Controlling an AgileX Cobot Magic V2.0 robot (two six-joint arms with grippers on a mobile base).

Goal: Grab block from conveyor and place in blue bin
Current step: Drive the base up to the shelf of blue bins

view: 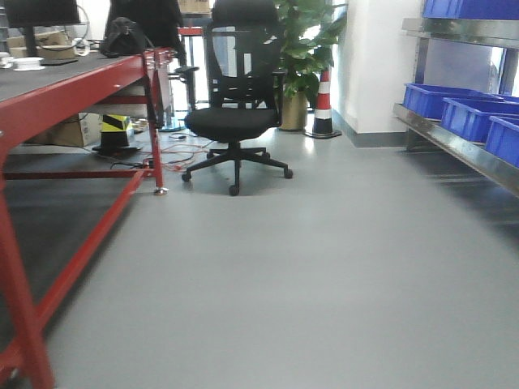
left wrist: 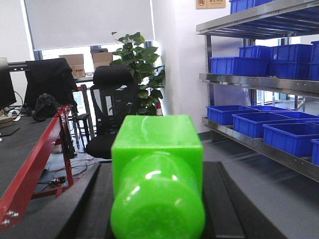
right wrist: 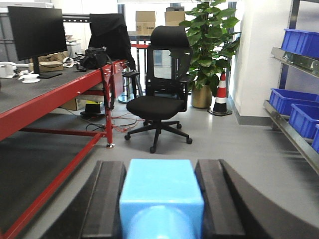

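Black chair; near it red-framed bench, red-and-white striped cone, blue bins; green block; light-blue block.

Industrial lab or workshop with office corner. Black office chair stood mid-room on bare grey floor. Left of chair: red-framed workbench carrying monitor. Right of chair: steel shelving loaded with blue bins. Behind chair: potted plant, striped traffic cone, cardboard boxes.

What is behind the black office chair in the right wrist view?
A potted plant stands behind the office chair, with a striped cone beside it and cardboard boxes farther back. The backrest covers what is directly behind it.
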